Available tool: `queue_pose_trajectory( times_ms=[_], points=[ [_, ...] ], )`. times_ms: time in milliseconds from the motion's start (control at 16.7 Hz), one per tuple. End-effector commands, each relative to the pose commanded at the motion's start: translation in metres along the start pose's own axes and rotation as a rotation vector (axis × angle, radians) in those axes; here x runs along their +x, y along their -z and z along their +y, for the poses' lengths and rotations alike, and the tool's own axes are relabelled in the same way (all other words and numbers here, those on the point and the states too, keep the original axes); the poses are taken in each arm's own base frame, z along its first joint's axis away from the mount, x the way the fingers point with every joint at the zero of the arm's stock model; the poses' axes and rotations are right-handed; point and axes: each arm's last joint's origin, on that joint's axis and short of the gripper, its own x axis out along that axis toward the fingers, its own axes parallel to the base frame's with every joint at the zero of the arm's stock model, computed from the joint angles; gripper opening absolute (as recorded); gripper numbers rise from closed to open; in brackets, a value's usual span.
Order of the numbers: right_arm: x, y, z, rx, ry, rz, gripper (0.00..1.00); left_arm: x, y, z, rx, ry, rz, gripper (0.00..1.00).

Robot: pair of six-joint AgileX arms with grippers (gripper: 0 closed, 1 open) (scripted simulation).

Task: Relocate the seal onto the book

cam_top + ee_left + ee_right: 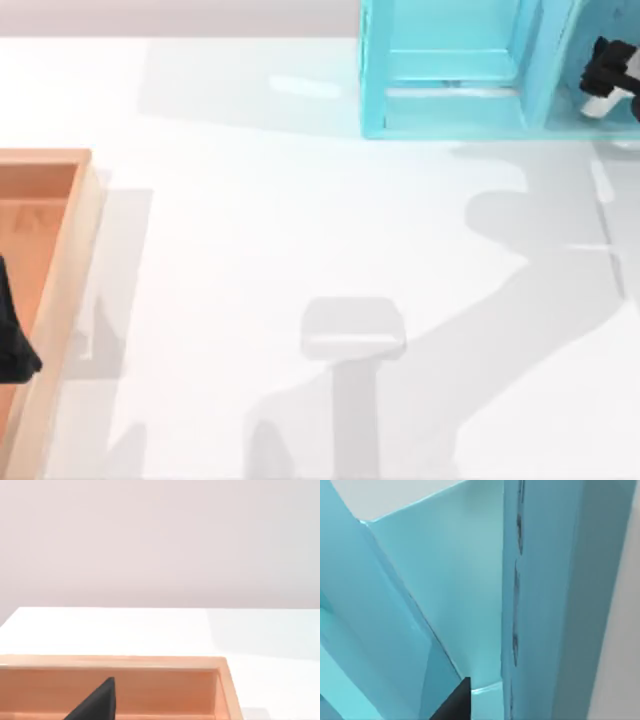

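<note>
**Both grippers at the table's edges**

The right gripper (607,72) sat up at the far right, inside the light-blue shelf unit (450,70), its blue walls close around it in the right wrist view; how far its fingers stood apart, I couldn't tell. Over on the left, the left gripper (12,345) hung above the wooden tray (62,270), grip likewise unreadable. White table (300,220) lay between them.

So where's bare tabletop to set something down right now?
Bare table spans the middle, between the wooden tray at left and the light-blue shelf unit at top right. Crowded: left gripper over the tray, right gripper at the shelf.
</note>
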Motion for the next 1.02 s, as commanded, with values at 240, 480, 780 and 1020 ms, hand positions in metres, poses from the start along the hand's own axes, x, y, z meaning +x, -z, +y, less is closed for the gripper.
queue_pose_trajectory(
  times_ms=[240, 480, 780, 1020],
  points=[
    [0.0000, 0.0000, 0.0000, 0.000, 0.000, 0.000, 0.32, 0.0000, 0.0000, 0.0000, 0.000, 0.000, 0.000, 1.00],
    [0.0000, 0.0000, 0.0000, 0.000, 0.000, 0.000, 0.02, 0.0000, 0.0000, 0.0000, 0.000, 0.000, 0.000, 1.00],
    [0.0000, 0.0000, 0.0000, 0.000, 0.000, 0.000, 0.00, 0.0000, 0.0000, 0.0000, 0.000, 0.000, 0.000, 1.00],
    [-0.0007, 0.0058, 0.0010, 0.008, -0.001, 0.016, 0.00, 0.0000, 0.0000, 0.0000, 0.000, 0.000, 0.000, 1.00]
  ],
)
